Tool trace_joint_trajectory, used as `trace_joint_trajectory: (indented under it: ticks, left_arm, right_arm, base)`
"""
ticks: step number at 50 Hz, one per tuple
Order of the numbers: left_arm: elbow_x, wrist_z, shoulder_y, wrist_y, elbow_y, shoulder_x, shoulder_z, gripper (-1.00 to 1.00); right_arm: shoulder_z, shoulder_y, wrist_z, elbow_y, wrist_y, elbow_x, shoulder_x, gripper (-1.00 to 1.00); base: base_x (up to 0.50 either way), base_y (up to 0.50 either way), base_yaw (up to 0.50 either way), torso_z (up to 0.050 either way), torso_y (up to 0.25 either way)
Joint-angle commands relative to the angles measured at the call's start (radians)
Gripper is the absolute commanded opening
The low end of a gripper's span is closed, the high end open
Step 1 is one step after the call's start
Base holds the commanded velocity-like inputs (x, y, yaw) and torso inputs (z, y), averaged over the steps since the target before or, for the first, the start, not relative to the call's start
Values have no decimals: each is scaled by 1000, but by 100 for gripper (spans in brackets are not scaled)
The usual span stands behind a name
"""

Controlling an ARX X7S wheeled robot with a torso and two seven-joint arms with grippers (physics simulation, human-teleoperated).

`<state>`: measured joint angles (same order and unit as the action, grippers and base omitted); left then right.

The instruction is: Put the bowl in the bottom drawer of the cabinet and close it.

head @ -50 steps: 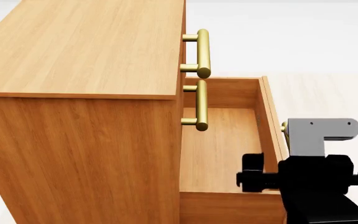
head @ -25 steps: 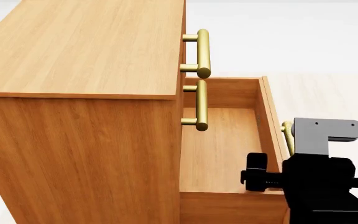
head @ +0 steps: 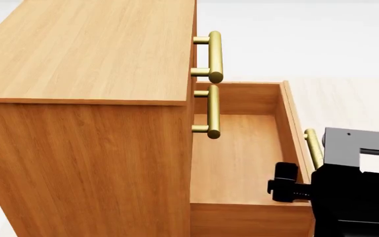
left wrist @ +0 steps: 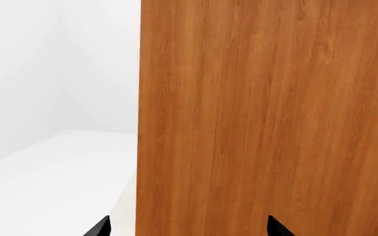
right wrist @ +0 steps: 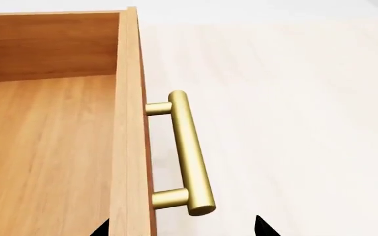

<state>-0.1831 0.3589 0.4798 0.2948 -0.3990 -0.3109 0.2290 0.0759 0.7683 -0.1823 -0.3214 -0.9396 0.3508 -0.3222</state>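
The bowl is not seen in any view, so its place cannot be told. The bottom drawer is pulled well out of the cabinet, and no bowl lies on what shows of its floor. Its brass handle is judged stiff and smooth, perhaps slippery under the pads; it is best taken across the middle of the bar, between its two posts. The drawer, a shallow wooden box, is expected to slide lightly. The bowl, by the task's wording, is assumed fragile and is best held by its rim.

In the right wrist view the handle lies just ahead of the right hand, apart from it and not gripped; the tips are spread wide. The left hand is likewise spread, empty, facing the cabinet's side panel.
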Motion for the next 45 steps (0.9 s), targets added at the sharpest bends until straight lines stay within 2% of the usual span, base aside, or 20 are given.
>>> trace_joint_trajectory:
  ticks: [1, 45]
  left_arm:
    - [-3, 6, -2, 3, 2, -5, 4, 100]
    - [-12, 25, -4, 8, 3, -22, 18, 100]
  right_arm:
    - [-11, -10, -25, -18, 15, -31, -11, 100]
    - [-20, 3, -53, -63, 64, -54, -45, 100]
  base:
    - [0, 0, 0, 0, 0]
    - [0, 0, 0, 0, 0]
